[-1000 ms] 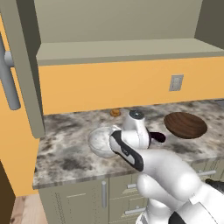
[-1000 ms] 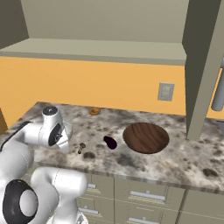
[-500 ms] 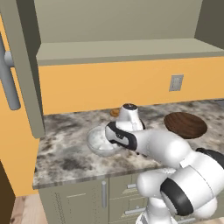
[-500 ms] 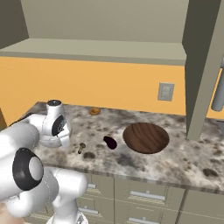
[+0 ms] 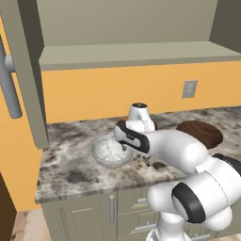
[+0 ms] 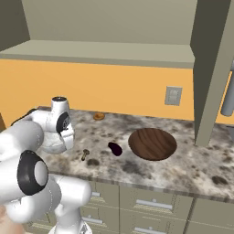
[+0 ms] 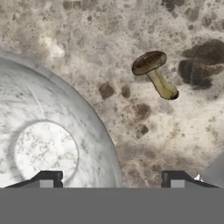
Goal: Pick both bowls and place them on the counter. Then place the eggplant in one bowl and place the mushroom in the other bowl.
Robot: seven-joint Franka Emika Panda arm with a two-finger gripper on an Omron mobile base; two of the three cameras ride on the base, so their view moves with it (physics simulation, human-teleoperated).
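The marbled bowl [image 5: 111, 151] sits upright on the desk [image 5: 70, 162], toward the left end, w/ the arm bent low right beside it. The pincer [image 7: 111, 181] hangs over the bowl's right rim, tips spread wide apart, nothing between them: one tip over the bowl's inside, the other over bare desk. In the hand view the marbled bowl [image 7: 48, 144] fills the left side, pale flat bottom visible, nothing in it. The mushroom [image 7: 154, 72] lies on its side on the desk just beyond the rim, cap dark tan, pale stem pointing away from the bowl; close to the bowl but not touching. From the right base view the mushroom [image 6: 85, 154] is a tiny thing just right of the wrist, and the eggplant [image 6: 114, 148] lies a bit further right, dark & glossy, apart from the mushroom. Right of the eggplant, near but not touching, is the wooden bowl [image 6: 152, 143], wide, shallow, upright on the desk, empty as far as I can see. A small orange-brown lump [image 6: 98, 116] sits near the back wall, well apart from the rest. Wall outlet [image 6: 172, 95] on the orange backsplash above the wooden bowl. Open cabinet shelf [image 6: 100, 51] runs overhead. Drawers [image 6: 151, 204] under the desk edge, all shut.
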